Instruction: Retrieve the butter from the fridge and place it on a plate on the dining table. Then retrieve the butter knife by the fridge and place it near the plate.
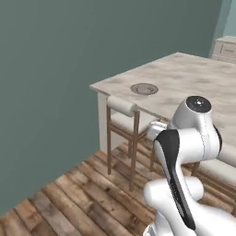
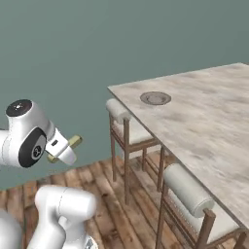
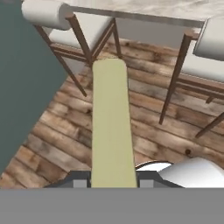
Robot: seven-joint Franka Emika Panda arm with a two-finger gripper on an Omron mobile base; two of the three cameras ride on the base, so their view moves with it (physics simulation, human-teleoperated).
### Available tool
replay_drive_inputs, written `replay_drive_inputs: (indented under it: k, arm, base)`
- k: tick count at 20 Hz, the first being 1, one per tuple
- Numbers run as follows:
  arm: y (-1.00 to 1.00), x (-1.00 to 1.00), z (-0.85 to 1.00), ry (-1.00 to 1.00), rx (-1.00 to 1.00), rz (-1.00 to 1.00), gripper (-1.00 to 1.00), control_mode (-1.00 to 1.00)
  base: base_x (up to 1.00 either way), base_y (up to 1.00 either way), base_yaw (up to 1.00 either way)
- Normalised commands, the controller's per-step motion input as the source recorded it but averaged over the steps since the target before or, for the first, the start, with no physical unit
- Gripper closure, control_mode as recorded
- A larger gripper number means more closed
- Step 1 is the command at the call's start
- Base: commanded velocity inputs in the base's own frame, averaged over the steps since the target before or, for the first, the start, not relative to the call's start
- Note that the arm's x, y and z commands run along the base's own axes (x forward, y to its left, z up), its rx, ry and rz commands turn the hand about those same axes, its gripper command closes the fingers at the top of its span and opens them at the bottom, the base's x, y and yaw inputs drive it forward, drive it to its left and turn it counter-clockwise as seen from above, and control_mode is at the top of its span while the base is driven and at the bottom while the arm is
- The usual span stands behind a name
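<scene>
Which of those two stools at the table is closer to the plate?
The cream stool at the table's corner, beside the teal wall; the round grey plate lies just above it. The other stool sits farther along the edge.

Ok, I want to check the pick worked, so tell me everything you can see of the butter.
The butter is a pale yellow rectangular stick with a smooth matte face and rounded far end. In the hand view it runs straight out from between the finger tips, clamped in the gripper around its middle. It hangs in the air above the plank floor, short of the stools. From the right base view a short yellowish stub of it pokes out on either side of the hand, touching nothing else.
</scene>
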Motion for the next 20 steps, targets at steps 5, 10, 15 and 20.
replay_drive_inputs:
  k: [5,10,15,20]
  arm:
    - [0.00,0.00,0.00,0.00,0.00,0.00,1.00,1.00]
    - [0.00,0.00,0.00,0.00,0.00,0.00,1.00,1.00]
    - [0.00,0.00,0.00,0.00,0.00,0.00,1.00,1.00]
    - [0.00,0.00,0.00,0.00,0.00,0.00,1.00,1.00]
  base:
    - [0.54,0.00,-0.74]
    - [0.69,0.10,-0.76]
    - [0.95,0.55,-0.56]
    - [0.54,1.00,-0.25]
